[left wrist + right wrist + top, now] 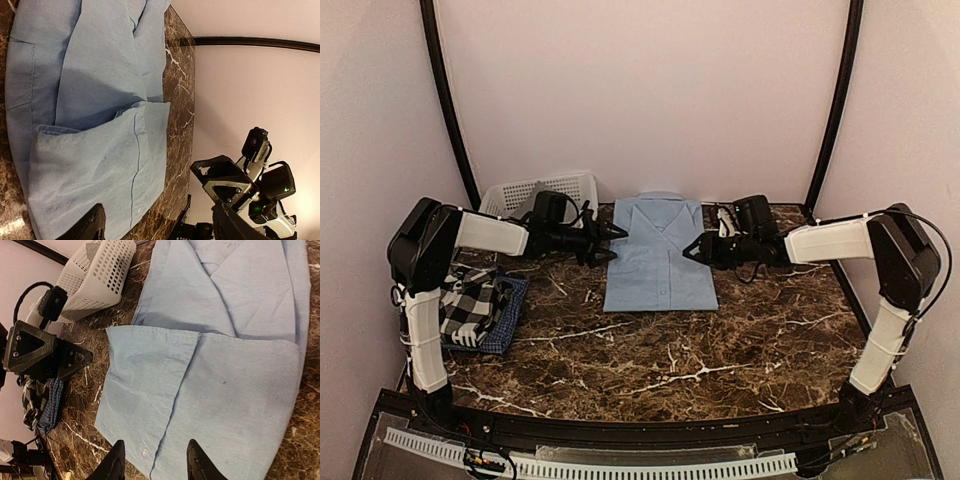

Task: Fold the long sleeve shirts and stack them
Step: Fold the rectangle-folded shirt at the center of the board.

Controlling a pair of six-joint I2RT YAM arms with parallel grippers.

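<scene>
A light blue shirt (657,254) lies folded into a rectangle, collar at the back, at the far middle of the marble table; it also shows in the left wrist view (95,125) and the right wrist view (220,370). My left gripper (616,236) is open and empty, hovering at the shirt's left edge. My right gripper (692,250) is open and empty at the shirt's right edge. A black-and-white checked shirt (470,303) lies folded on a dark blue fine-checked shirt (512,318) at the left.
A white plastic lattice basket (542,193) stands upright at the back left, behind my left arm; it also shows in the right wrist view (97,277). Pale walls close in the table on three sides.
</scene>
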